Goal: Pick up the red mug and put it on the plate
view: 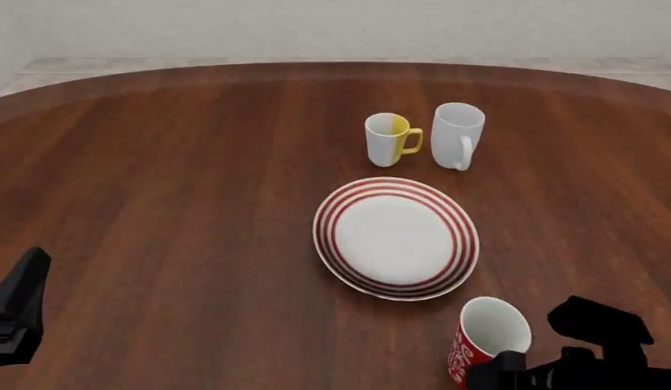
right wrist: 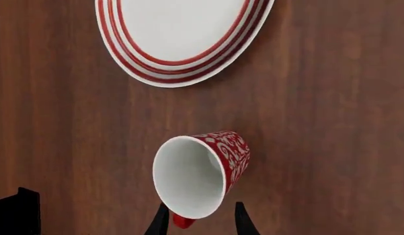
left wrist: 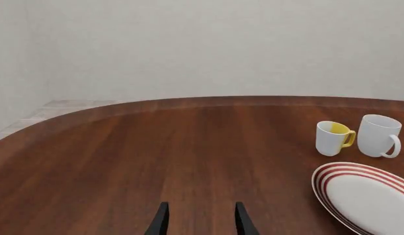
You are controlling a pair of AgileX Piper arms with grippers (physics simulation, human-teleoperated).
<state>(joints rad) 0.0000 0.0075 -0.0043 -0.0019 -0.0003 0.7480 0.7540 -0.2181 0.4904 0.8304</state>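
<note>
Left wrist view: nearest are the two dark fingertips of the left gripper [left wrist: 200,220], spread apart with only bare wooden table [left wrist: 156,156] between them; it holds nothing. Ahead of it and off to one side lies part of the plate [left wrist: 368,196], and beyond the plate stand the white-and-yellow mug [left wrist: 334,138] and the plain white mug [left wrist: 378,135], close together, upright.

Front view: the right gripper [view: 507,370] sits at the near edge, just beside the red mug [view: 485,337], which stands on the table with its white inside showing. The plate [view: 396,237] lies just beyond the mug, apart from it. The left gripper [view: 16,313] is well apart from both.

Right wrist view: the right gripper [right wrist: 200,220] has its fingertips parted, and the red mug [right wrist: 202,174] is right in front of them, its red handle down in the gap between the fingers. Whether the fingers touch the handle I cannot tell. The plate [right wrist: 182,73] lies farther ahead.
</note>
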